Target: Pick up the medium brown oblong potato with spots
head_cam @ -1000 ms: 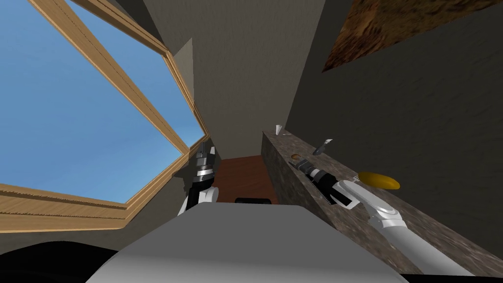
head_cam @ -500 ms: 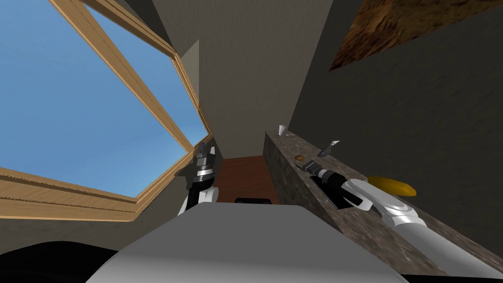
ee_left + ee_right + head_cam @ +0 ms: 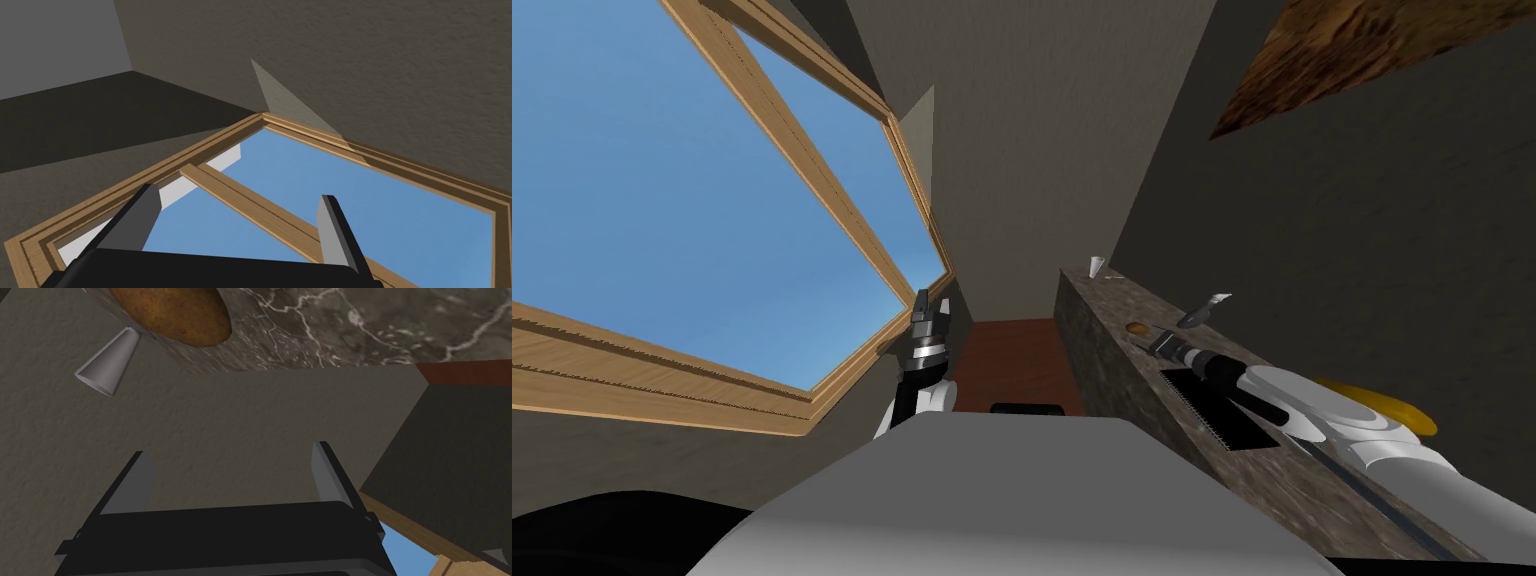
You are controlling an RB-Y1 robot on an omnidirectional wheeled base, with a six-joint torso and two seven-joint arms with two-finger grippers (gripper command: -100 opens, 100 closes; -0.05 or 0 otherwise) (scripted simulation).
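Observation:
The brown spotted oblong potato (image 3: 1137,328) lies on the dark marbled counter (image 3: 1112,300), close to its front edge. In the right wrist view the potato (image 3: 170,313) lies just beyond my right gripper (image 3: 230,473), off to one side of its line. That gripper's fingers stand open with nothing between them. In the head view my right gripper (image 3: 1155,339) hovers over the counter right beside the potato. My left gripper (image 3: 927,310) is raised near the window, and its fingers (image 3: 330,225) are open and empty.
A small white cone-shaped cup (image 3: 1095,266) stands at the counter's far end, beyond the potato (image 3: 107,363). A grey tap (image 3: 1205,310) rises behind a sink (image 3: 1212,400) under my right forearm. A yellow oblong thing (image 3: 1402,408) lies behind the arm. Grey walls close in.
My head view has swung, so the counter and its things sit further right. My right gripper has crept a little closer to the potato. The left arm holds its pose.

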